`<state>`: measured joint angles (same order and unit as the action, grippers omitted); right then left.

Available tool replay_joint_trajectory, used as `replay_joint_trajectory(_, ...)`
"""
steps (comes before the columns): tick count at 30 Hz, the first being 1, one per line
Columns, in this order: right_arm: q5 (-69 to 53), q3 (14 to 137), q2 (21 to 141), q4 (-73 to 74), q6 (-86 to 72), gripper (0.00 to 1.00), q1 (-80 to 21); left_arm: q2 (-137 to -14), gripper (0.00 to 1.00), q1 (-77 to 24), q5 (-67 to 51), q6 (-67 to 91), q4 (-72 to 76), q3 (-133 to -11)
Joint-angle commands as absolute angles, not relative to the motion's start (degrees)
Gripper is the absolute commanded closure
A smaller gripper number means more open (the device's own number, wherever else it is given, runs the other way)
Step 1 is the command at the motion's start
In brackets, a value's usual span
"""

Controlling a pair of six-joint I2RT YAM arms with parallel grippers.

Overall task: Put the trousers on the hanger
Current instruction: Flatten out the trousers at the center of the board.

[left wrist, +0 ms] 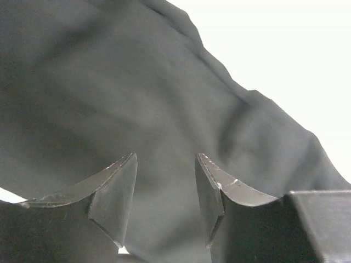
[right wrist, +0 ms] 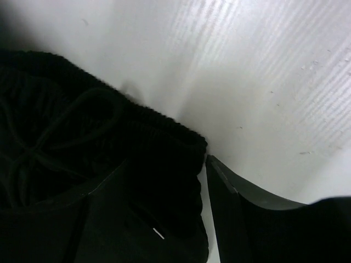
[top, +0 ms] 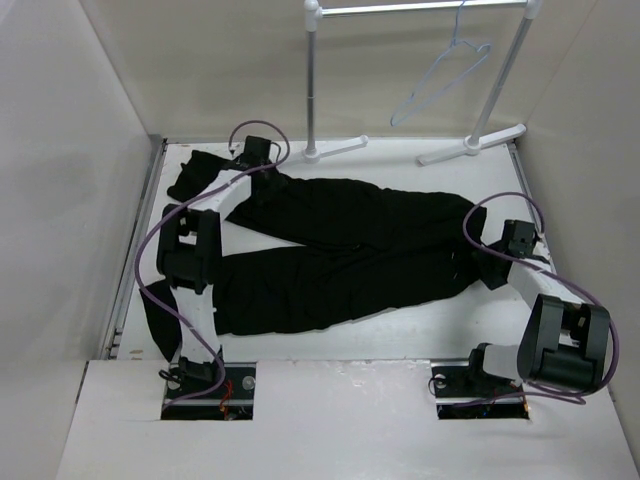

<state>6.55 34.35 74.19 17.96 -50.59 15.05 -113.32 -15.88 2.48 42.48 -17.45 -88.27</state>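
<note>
The black trousers [top: 350,245] lie flat on the white table [top: 400,330], waistband to the right and legs running left. The pale blue-lavender hanger [top: 445,72] hangs from the rail at the back right, apart from both grippers. My left gripper [top: 238,160] is over the upper leg near its cuff. In the left wrist view it [left wrist: 164,156] is open with the fabric [left wrist: 137,87] beneath and between the fingers. My right gripper [top: 487,266] is at the waistband. In the right wrist view it [right wrist: 167,161] is open and straddles the ribbed waistband edge [right wrist: 164,137].
The white rail stand [top: 313,90] has poles and feet along the back of the table. White walls close in the left, right and back. Purple cables loop off both arms.
</note>
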Motion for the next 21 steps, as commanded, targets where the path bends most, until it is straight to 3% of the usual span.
replay_joint_trajectory(1, 6.4, 35.8, 74.8, 16.4, -49.8, 0.40, 15.4, -115.2, 0.56, -11.9, 5.7, 43.9, -18.2, -91.5)
replay_joint_trajectory(6, 5.1, 36.3, 78.2, 16.2, -51.5, 0.52, 17.9, -118.9, 0.56, -4.5, 6.9, 46.3, -18.0, -89.7)
replay_joint_trajectory(10, 6.9, 34.8, 75.0, 18.0, -52.7, 0.83, 21.3, -119.0, 0.56, 1.1, 7.2, 47.7, -16.6, -85.7)
replay_joint_trajectory(16, 9.8, 36.1, 69.7, 22.9, -52.6, 0.90, 25.4, -116.2, 0.56, 6.5, 8.4, 51.8, -17.3, -78.5)
replay_joint_trajectory(21, 10.1, 35.2, 67.6, 24.1, -52.4, 0.91, 25.4, -108.9, 0.54, 7.4, 6.6, 53.8, -14.9, -71.6)
